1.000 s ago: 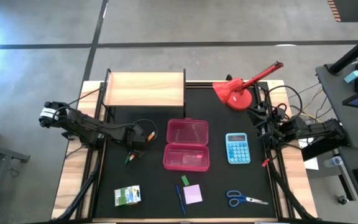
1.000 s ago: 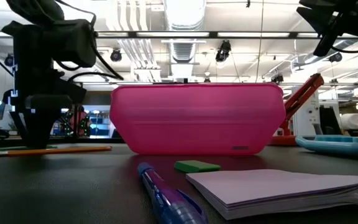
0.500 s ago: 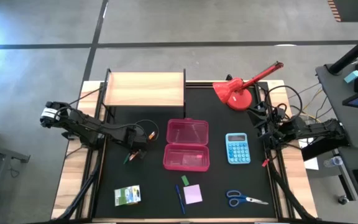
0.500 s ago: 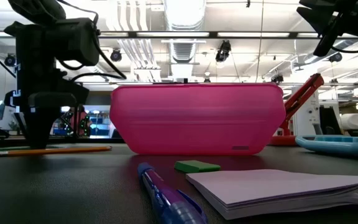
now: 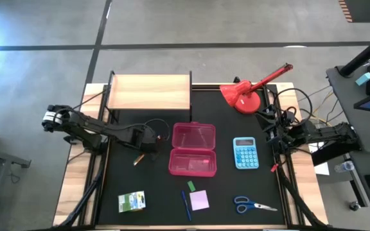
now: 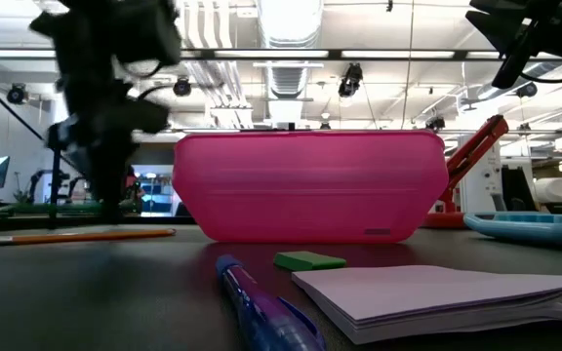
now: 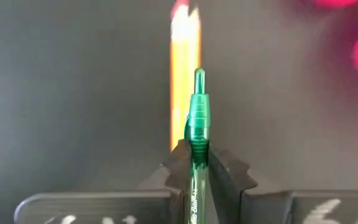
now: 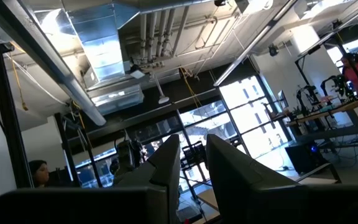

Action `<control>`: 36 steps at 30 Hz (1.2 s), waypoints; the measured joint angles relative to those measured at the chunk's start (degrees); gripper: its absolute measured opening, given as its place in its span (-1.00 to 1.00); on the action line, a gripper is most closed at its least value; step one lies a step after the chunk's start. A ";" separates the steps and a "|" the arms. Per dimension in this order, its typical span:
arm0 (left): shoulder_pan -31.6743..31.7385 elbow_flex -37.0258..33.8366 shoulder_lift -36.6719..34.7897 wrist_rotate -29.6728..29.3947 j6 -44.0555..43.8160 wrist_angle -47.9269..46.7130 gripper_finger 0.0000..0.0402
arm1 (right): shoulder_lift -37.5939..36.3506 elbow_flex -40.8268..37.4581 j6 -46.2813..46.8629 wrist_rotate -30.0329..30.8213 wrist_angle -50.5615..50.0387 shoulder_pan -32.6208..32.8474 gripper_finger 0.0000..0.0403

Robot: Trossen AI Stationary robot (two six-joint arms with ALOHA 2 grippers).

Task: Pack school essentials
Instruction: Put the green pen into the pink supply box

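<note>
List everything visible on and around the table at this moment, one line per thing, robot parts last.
pencil case: 1, pink, open, table centre
green pen: 1, clamped in the left gripper, off the mat
pencil: 1, orange, on the mat left of the case
calculator: 1, light blue, right of the case
desk lamp: 1, red, far right corner
wooden shelf: 1, light wood, far left
small box: 1, green and white, near left
blue pen: 1, near centre
eraser: 1, green, beside the blue pen
sticky-note pad: 1, lilac, near centre
scissors: 1, blue handles, near right
left gripper: shut on the pen, left of the case
right gripper: raised at the table's right edge, idle
</note>
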 joint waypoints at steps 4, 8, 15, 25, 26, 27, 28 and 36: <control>0.05 6.38 0.00 -3.22 4.63 0.17 -0.89 | 0.01 -0.02 0.00 0.00 -0.01 0.00 -0.65; 0.01 12.18 0.49 -3.83 9.88 0.63 -0.89 | 0.00 -0.02 0.00 0.00 0.00 0.00 -0.65; 0.01 14.21 0.87 -4.09 15.16 9.50 -0.88 | 0.01 -0.01 0.00 0.01 -0.02 0.00 -0.65; 0.01 16.05 8.52 2.65 31.55 37.34 -0.88 | -0.01 -0.02 0.00 0.00 -0.02 0.00 -0.65; 0.01 16.54 9.96 3.15 32.78 37.39 -0.88 | 0.00 -0.01 0.00 0.00 -0.03 0.01 -0.65; -0.02 16.90 11.24 3.84 33.88 37.41 -0.88 | 0.01 -0.01 0.00 0.02 -0.01 0.01 -0.65; -0.04 17.18 12.53 4.72 34.73 37.29 -0.88 | 0.00 -0.01 0.00 0.00 0.00 0.01 -0.65; -0.04 20.02 19.03 11.04 36.39 37.29 -0.88 | 0.00 0.00 0.00 0.00 0.00 0.01 -0.65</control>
